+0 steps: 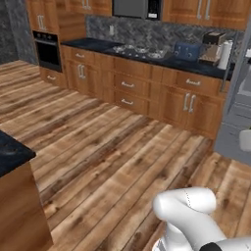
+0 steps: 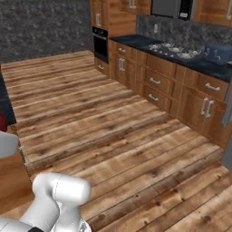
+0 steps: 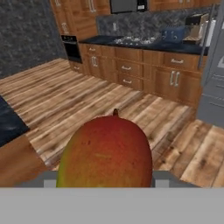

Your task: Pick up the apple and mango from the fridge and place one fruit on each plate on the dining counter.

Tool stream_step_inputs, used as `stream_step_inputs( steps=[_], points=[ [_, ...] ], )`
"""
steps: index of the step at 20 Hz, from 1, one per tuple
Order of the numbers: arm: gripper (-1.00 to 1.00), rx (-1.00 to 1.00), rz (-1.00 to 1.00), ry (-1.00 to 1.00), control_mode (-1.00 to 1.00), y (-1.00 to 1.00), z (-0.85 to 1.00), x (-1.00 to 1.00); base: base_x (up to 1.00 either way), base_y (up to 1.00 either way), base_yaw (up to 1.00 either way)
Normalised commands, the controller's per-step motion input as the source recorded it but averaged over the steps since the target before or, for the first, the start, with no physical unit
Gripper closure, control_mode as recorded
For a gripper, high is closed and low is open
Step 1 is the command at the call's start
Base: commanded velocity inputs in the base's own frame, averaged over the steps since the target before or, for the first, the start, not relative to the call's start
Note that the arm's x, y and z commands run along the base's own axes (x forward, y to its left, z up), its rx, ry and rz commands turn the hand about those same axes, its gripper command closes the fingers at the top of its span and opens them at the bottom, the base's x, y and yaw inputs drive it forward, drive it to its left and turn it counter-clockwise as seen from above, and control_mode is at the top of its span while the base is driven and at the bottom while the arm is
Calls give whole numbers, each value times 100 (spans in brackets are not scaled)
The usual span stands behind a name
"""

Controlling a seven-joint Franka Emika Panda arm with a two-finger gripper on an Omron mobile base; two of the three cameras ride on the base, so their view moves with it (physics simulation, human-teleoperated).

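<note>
The mango [image 3: 106, 151], green-yellow with a broad red blush, bulks large at the bottom of the hand view with its stem up. My gripper [image 3: 106, 183] is shut on it, and the fruit hides the fingertips. The grey fridge [image 1: 234, 122] stands at the right with its door open, and it also edges the hand view [image 3: 213, 87]. A corner of the dining counter [image 1: 12, 153], with black top and wooden side, sits at the lower left [image 3: 8, 124]. The apple and the plates are out of view. My white arm [image 1: 188, 211] is folded low over the base.
Base cabinets with drawers [image 1: 147, 88] run along the back under a dark counter carrying a cooktop [image 1: 135, 51], a blue toaster [image 1: 186, 50] and a paper roll [image 1: 224, 54]. An oven [image 1: 47, 50] is at the far left. Wide wooden floor [image 1: 108, 147] lies between.
</note>
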Motion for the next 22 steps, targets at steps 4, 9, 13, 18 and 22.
stream_step_inputs(
  steps=[4,9,13,18,22],
  points=[
    [100,0,0,0,100,0,0,0,-88,81,36],
    [100,0,0,0,100,0,0,0,-74,96,28],
    [100,0,0,0,100,0,0,0,-61,100,19],
    [100,0,0,0,100,0,0,0,-45,100,12],
    [100,0,0,0,100,0,0,0,-21,100,5]
  ],
)
